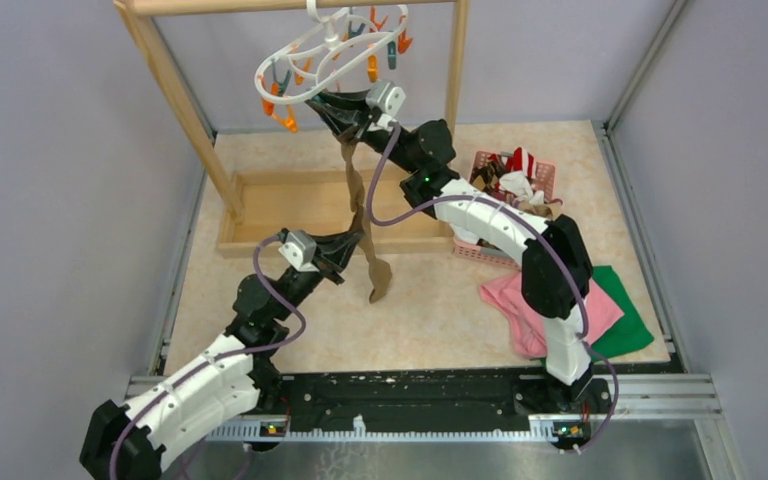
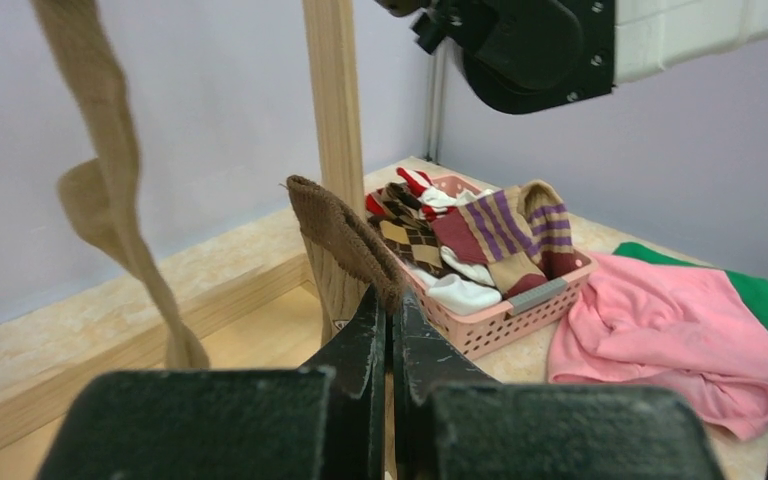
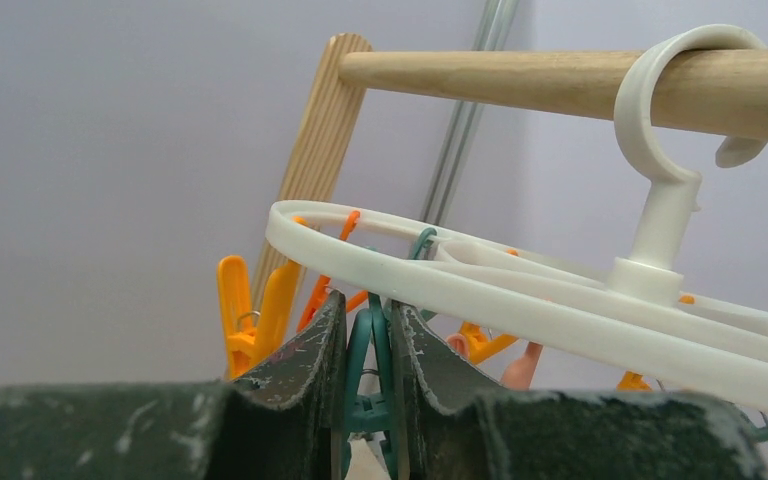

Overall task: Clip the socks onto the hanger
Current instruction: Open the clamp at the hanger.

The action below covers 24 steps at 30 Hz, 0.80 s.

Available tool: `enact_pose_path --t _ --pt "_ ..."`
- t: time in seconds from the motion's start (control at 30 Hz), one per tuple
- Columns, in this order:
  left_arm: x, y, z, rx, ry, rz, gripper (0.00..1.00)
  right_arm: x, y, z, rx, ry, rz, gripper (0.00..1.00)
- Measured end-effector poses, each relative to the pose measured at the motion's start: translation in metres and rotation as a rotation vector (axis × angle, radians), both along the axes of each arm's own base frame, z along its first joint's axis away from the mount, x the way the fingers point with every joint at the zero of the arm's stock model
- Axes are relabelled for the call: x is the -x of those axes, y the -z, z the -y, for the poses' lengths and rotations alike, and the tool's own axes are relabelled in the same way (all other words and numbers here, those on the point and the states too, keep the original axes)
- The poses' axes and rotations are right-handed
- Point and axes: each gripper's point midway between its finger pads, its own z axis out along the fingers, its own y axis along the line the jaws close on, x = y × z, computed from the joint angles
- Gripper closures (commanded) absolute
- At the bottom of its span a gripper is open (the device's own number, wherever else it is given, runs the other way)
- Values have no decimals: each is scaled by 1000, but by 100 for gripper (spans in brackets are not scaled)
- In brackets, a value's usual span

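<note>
Left gripper [image 2: 390, 305] pinched tight on the brown sock [image 2: 335, 235], mid-air below the hanger [image 3: 480, 290]; limp, light, so hold the cuff edge; right gripper [image 3: 368, 320] squeezing a teal clip [image 3: 360, 352]

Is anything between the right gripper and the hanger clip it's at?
Nothing visible. The right gripper has its jaws on either side of a teal clip that hangs under the white hanger ring. The orange clips hang off to the side.

Lavender walls [image 1: 60, 150]; beige marbled tabletop [image 1: 430, 310]; wooden rack frame [image 1: 178, 100].
</note>
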Motion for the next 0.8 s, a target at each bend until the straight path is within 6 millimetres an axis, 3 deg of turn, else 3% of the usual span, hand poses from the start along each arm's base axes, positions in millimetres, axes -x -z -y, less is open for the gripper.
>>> enact_pose_path --t 0.3,0.53,0.8 --pt "-27 -17 -30 99 -30 -40 100 -1 4 5 -3 -94 -96 87" --pt "-50 -6 -51 116 34 -82 100 -1 8 7 5 -145 -146 87" --pt "-55 0 -49 105 262 -106 100 -1 10 11 14 -190 -174 87"
